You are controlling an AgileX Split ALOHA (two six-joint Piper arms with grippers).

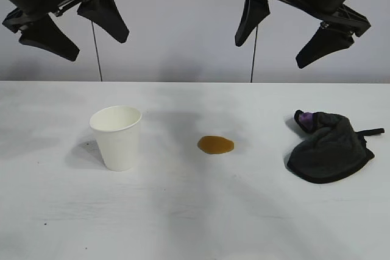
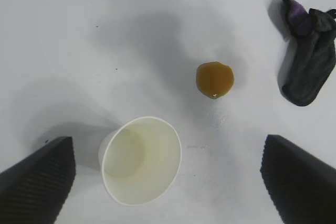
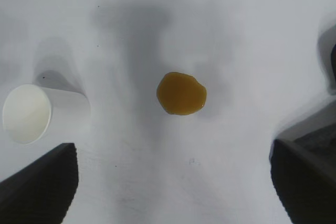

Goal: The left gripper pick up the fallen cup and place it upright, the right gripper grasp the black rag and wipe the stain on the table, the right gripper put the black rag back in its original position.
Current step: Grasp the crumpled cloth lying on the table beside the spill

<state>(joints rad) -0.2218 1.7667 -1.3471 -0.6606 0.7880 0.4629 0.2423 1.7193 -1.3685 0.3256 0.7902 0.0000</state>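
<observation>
- Nearest the camera in the exterior view: bare white table, faint grey smudges and soft shadows on it, nothing resting on this near strip.
- Cup: white paper, standing upright on its base, mouth up, left part of the table. Free of both grippers. Left wrist view looks down into its open mouth; inside appears dry.
- Stain: small amber-brown glossy blotch, near the middle of the table, between cup and rag, well apart from both. Unwiped; oval outline intact in the right wrist view.
- Black rag: dark lump on the right part of the table, purple patch at its far left edge, thin black loop tag sticking out to the right. Nothing touching it.
- Left gripper: raised high above the table, far left, over and behind the cup. Fingers spread wide, released, holding nothing.
- Right gripper: raised high at far right, above and behind the rag. Fingers likewise spread wide, empty.
- Two thin dark cables hang down behind the table's far edge, one under each arm.
</observation>
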